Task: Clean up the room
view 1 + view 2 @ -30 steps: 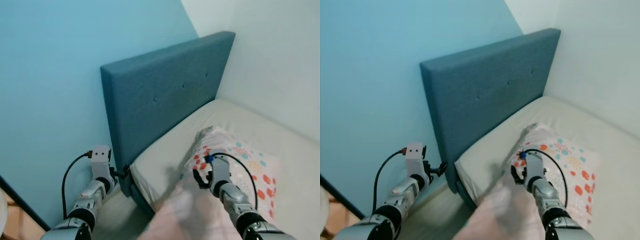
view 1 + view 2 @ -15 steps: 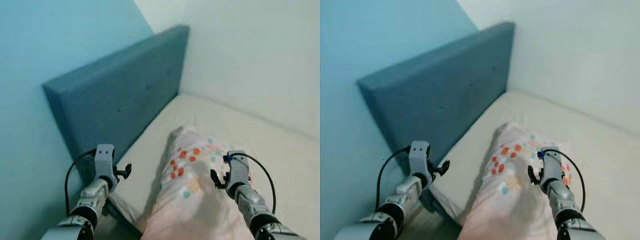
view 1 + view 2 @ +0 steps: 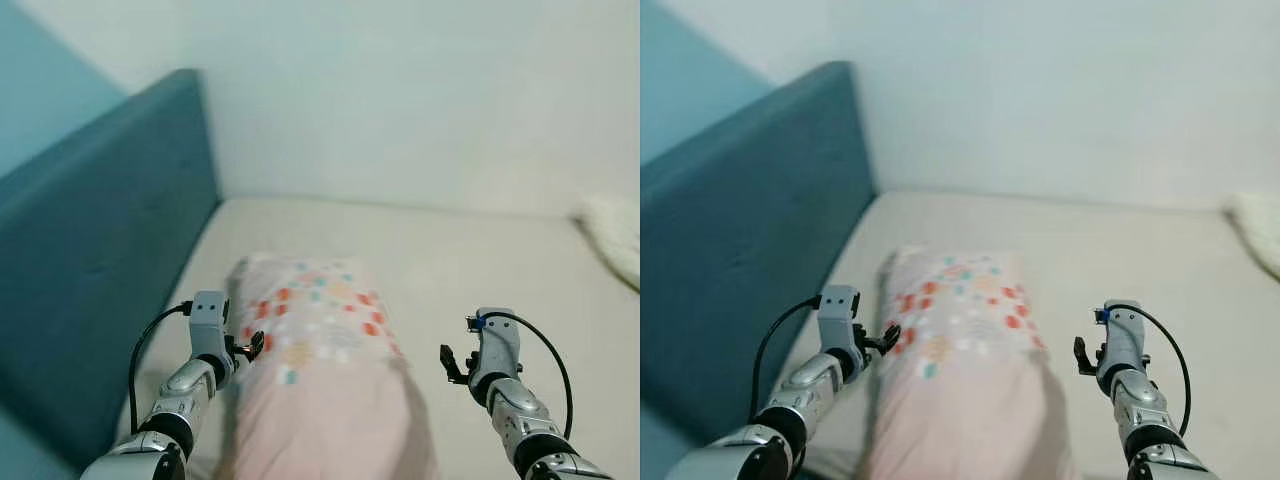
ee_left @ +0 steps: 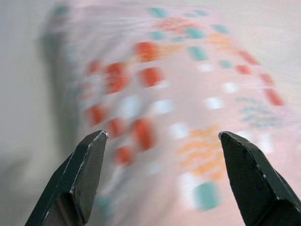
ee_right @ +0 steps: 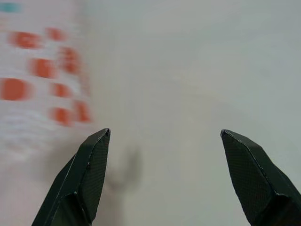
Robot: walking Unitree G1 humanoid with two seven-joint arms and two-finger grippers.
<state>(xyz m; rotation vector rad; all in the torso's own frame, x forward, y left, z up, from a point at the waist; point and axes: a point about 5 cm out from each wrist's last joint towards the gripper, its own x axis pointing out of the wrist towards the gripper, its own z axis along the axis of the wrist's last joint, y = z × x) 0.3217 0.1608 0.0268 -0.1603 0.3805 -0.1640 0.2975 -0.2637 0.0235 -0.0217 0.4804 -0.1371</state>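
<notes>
The pillow [image 3: 315, 340] is now lying free on the bed [image 3: 480, 250] near its headboard [image 3: 90, 280] end, both grippers, left [image 3: 250, 345] and right [image 3: 447, 362], spreading wide and empty after letting go, so placing looks done.

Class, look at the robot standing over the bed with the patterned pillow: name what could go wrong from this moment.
1. Both tools are open, so the pillow is unheld; it lies near the mattress edge and might slide off.
2. The left tool is close to the pillow's side and could snag its fabric.
3. The wrist views are blurred, so aiming a grasp now seems unreliable.
</notes>
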